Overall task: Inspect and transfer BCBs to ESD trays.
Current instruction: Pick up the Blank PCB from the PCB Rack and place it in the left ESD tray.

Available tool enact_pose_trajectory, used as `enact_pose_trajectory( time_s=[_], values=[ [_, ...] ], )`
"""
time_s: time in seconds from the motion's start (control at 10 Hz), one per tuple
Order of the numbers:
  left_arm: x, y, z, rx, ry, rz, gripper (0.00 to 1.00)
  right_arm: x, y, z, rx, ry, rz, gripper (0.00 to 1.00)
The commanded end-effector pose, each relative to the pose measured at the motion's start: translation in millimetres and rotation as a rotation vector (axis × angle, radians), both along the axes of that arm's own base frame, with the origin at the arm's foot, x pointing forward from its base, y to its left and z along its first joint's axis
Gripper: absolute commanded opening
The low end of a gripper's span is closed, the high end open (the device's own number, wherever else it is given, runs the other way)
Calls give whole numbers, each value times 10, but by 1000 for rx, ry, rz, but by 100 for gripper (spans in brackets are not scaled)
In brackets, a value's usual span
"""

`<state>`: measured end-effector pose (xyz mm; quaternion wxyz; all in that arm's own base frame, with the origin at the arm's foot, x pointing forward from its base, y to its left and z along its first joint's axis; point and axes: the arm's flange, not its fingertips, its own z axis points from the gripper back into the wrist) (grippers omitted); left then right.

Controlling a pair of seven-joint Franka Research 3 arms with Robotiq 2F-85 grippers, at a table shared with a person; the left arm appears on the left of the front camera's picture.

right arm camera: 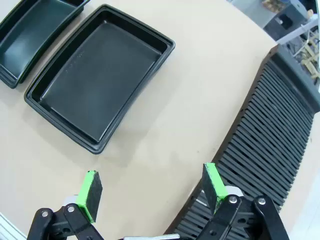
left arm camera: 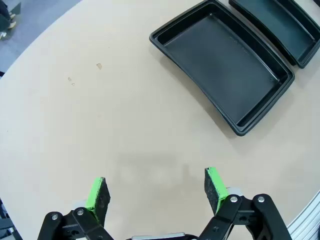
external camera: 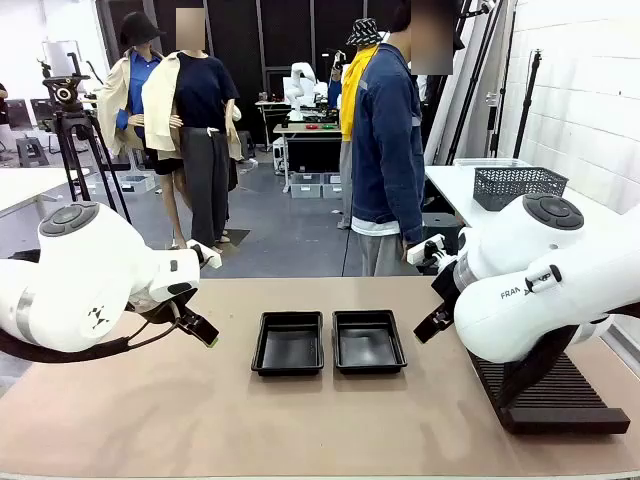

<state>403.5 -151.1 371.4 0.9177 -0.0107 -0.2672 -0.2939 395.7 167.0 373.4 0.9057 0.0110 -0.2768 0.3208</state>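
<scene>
ESD trays side by side at frame centre: glossy black plastic, shallow, round-cornered, on beige surface. Jaws apart on left gripper, right gripper.

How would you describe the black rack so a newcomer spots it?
Start at the tan table. Two shallow black trays sit side by side at its middle; the rack lies to the robot's right of them. Unlike the smooth trays, it is long and closely ribbed.

Wide open and empty, the left claw and right claw.
</scene>
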Motion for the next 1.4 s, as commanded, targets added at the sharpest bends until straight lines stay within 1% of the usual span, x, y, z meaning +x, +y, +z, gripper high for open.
enact_pose_trajectory(
  time_s=[0.0, 1.3],
  values=[
    [-1, 0, 0, 0, 0, 0, 100, 0, 0, 0, 0, 0, 0, 100],
    [-1, 0, 0, 0, 0, 0, 100, 0, 0, 0, 0, 0, 0, 100]
  ],
)
